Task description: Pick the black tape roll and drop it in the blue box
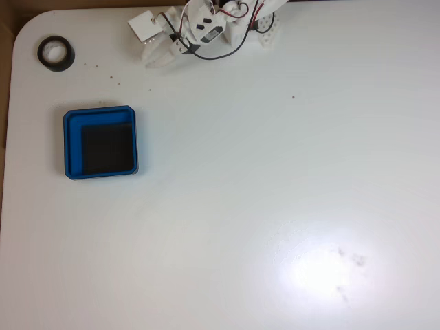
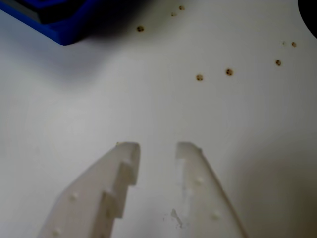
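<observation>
The black tape roll (image 1: 55,53) lies flat near the table's far left corner in the fixed view, its pale hole facing up. The blue box (image 1: 73,146) sits below it at the left, black floor bare. My white gripper (image 1: 152,56) is at the top edge, to the right of the roll and above the box, touching neither. In the wrist view the gripper (image 2: 158,148) is open over bare table with nothing between its fingers. A corner of the blue box (image 2: 62,27) shows at the top left, and a dark sliver, probably the roll (image 2: 311,11), at the top right.
Small brown specks (image 2: 214,74) dot the white table (image 1: 275,206) ahead of the fingers. The table's left edge and rounded corner run close to the roll. Wires and the arm's base (image 1: 227,24) sit at the top middle.
</observation>
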